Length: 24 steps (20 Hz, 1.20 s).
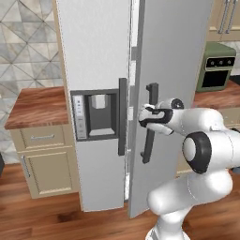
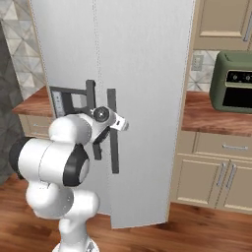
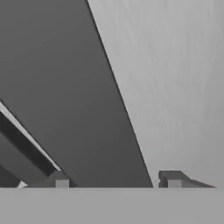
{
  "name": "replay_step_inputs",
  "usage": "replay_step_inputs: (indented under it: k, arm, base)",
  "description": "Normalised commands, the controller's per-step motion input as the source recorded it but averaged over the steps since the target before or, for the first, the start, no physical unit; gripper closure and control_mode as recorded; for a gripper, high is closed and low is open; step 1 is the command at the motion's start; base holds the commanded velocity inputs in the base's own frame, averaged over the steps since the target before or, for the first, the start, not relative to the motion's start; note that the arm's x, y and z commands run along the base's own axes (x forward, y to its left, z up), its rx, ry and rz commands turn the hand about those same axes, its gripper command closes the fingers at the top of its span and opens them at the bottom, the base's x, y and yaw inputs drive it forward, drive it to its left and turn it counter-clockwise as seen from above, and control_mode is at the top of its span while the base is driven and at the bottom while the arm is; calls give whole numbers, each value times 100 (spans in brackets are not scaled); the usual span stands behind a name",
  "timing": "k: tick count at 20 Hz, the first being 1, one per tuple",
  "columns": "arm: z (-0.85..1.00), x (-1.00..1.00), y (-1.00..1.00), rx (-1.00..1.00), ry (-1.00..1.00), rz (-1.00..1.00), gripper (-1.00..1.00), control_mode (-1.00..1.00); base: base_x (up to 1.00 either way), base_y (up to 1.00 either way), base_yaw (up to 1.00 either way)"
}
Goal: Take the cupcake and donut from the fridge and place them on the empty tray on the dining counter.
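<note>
The tall silver-grey two-door fridge (image 1: 98, 93) stands between wood-topped beige cabinets, its right door slightly ajar, and I see my two-finger gripper (image 3: 117, 180) with fingers spread wide astride that door's dark vertical handle (image 1: 149, 123).

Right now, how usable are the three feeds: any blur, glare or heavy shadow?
Left base view: sharp, evenly lit, no glare on the tall silver-grey fridge. Right base view: equally clear, its dark vertical handle crisp. Hand view: soft and close, a dark band beside pale grey door, the two fingers barely rising.
</note>
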Motion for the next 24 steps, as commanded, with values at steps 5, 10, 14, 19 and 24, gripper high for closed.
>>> replay_step_inputs:
  k: [5,10,14,19,24]
  arm:
    - [0,-96,-100,28,17,-2,100,-100]
    - [0,-64,-100,29,24,-3,100,-100]
    - [1,-94,-100,29,23,-5,100,-100]
    - [1,-100,-100,29,19,-5,100,-100]
    - [42,-100,-86,7,-12,-17,-100,-100]
  base:
    - [0,0,0]
    - [0,0,0]
    - [0,0,0]
    - [0,0,0]
    - [0,0,0]
